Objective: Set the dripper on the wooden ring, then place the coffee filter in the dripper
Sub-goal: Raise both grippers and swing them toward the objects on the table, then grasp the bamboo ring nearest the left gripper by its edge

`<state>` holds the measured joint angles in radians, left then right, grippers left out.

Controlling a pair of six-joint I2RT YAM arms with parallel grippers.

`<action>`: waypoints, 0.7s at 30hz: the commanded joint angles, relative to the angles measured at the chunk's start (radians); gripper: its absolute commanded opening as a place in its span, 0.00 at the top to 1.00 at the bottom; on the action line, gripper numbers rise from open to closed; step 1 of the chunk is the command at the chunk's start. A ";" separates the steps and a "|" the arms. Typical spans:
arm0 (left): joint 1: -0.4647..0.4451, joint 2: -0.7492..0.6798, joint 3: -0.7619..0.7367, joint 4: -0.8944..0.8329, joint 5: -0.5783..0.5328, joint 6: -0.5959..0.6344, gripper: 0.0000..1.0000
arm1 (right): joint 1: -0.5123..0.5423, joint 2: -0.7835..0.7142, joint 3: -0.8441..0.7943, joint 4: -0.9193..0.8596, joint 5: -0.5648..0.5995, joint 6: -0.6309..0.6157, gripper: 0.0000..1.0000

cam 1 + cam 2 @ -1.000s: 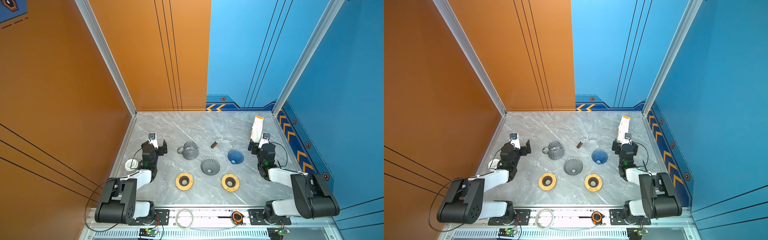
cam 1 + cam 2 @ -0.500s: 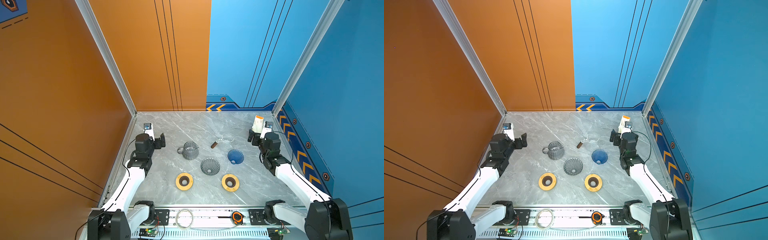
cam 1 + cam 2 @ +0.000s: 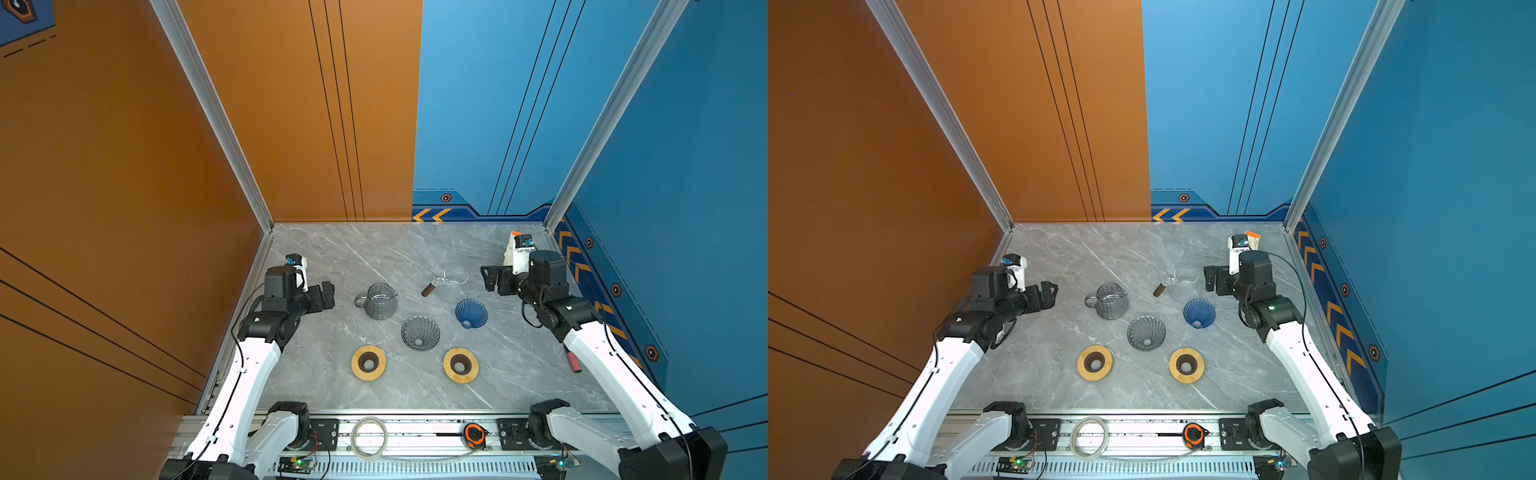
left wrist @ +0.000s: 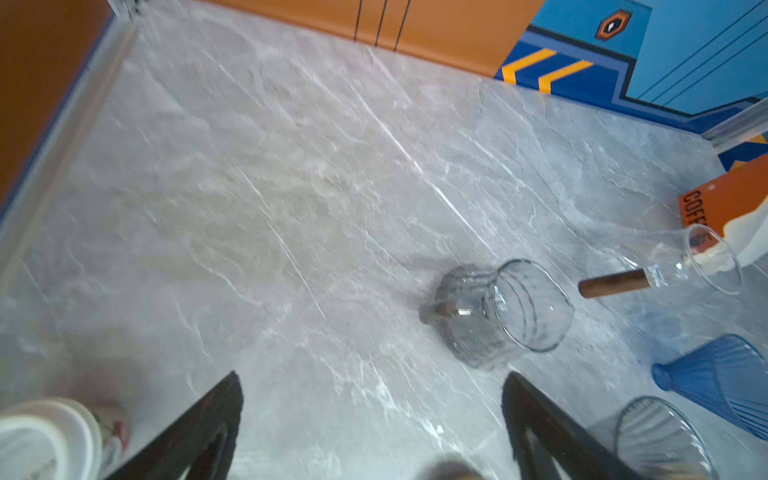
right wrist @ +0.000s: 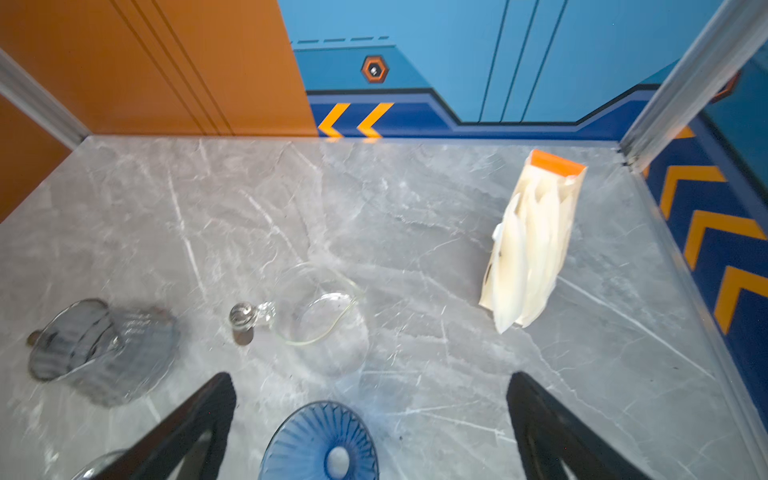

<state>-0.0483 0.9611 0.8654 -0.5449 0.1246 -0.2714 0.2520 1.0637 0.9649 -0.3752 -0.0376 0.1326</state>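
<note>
Nearest, wooden rings [image 3: 368, 363] on the marble table [image 3: 332, 249]; beyond them grey dripper [image 3: 420, 332], blue dripper [image 3: 471, 313], grey pitcher [image 3: 379, 301]. At either side, left gripper [image 4: 370, 376] and right gripper [image 5: 370, 376], jaws spread wide, holding nothing. Farther, clear glass dripper [image 3: 451, 277]; farthest, filter bag [image 5: 532, 241] near the back right corner, apart from every dripper.
</note>
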 commanded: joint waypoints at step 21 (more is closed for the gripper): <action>-0.219 -0.049 -0.261 -0.226 0.251 -0.439 0.10 | 0.361 -0.089 -0.068 -0.234 -0.078 0.100 0.00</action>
<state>-0.2508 0.9218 0.6270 -0.7677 0.3538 -0.6510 0.6010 0.9928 0.9386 -0.6247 -0.1127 0.1787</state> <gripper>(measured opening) 0.903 0.998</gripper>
